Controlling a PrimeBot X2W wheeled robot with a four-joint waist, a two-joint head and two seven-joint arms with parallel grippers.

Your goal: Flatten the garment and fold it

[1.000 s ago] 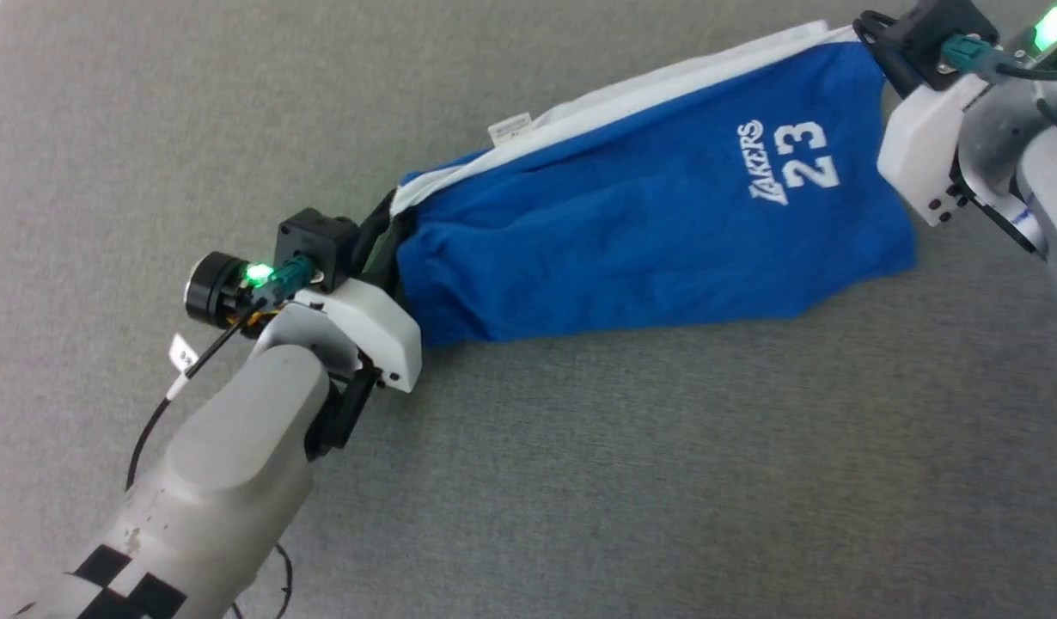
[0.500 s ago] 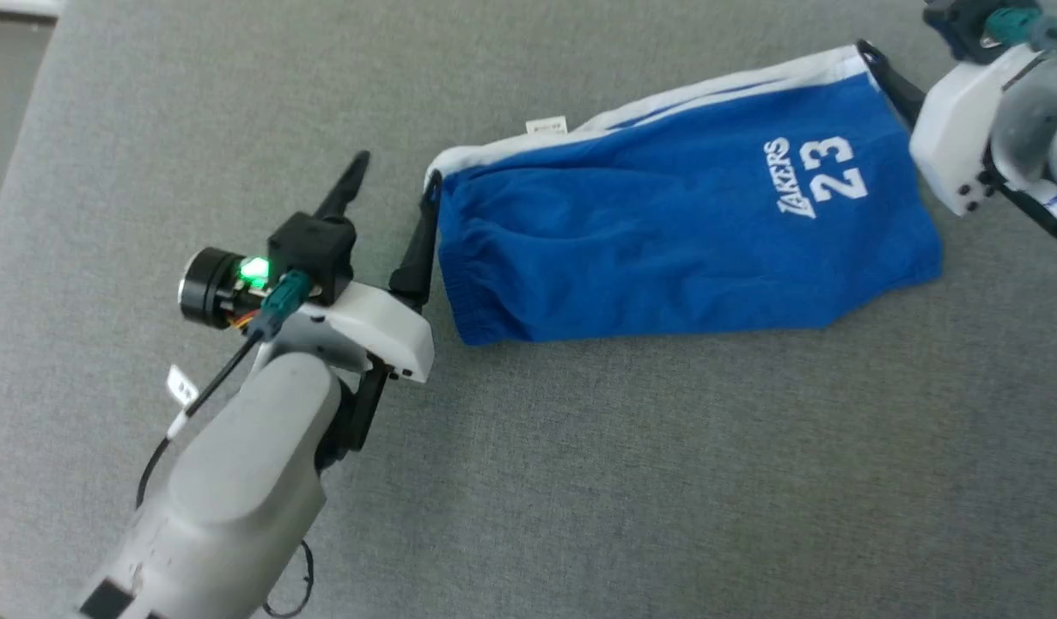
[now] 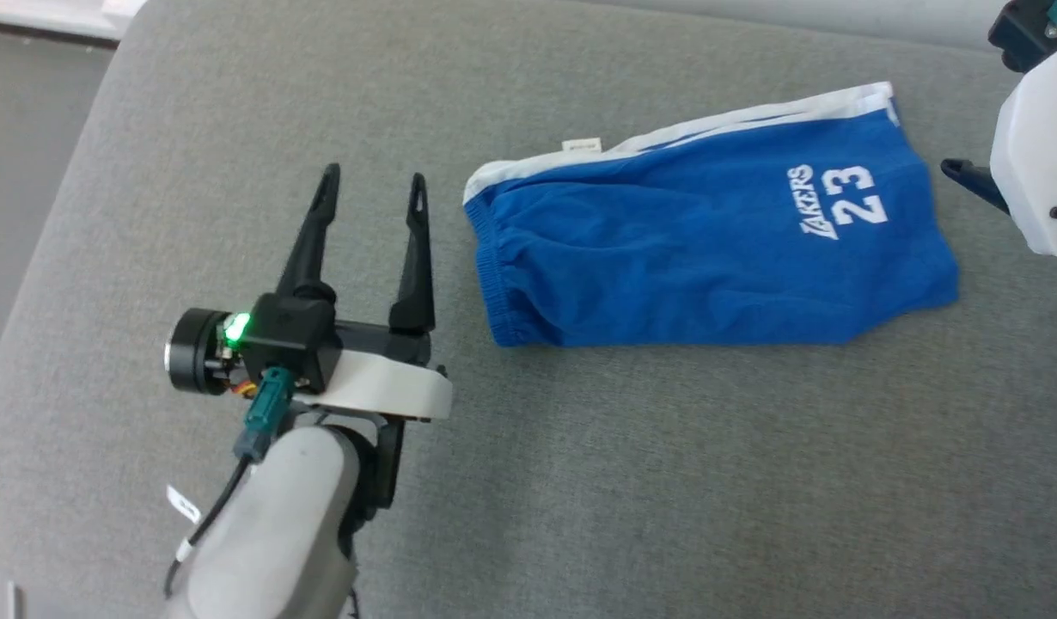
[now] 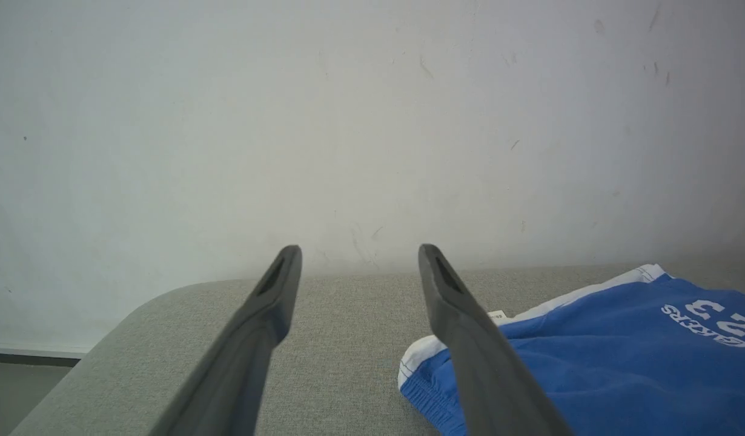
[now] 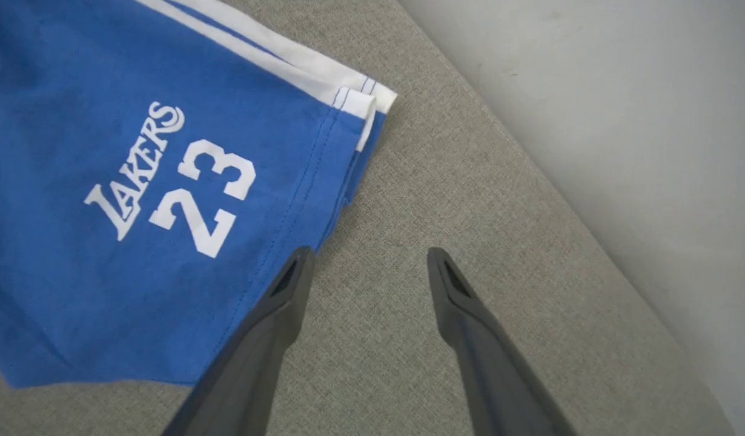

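In the head view, the left gripper (image 3: 374,174) stands with its fingers spread and nothing between them. The garment (image 3: 709,249) lies on the grey fabric surface (image 3: 580,481), doubled lengthwise. Its gathered waistband end sits just off the outer side of those jaws, apart from them.

In the left wrist view the jaws gape over mostly bare surface. The waistband corner shows on the inner side of the finger on that view's right, poking into the gap as seen there.

In the right wrist view the right gripper (image 5: 369,254) is likewise spread and empty. The hem end and its white print (image 5: 172,188) lie to the left of the jaws. One fingertip overlaps the hem edge, but I cannot tell whether they touch.

The risk I see is in the next grasp. The cloth is soft and layered, so a shallow pinch could catch only the top ply. The layers would then slide apart, and a dragging finger could bunch the waistband.
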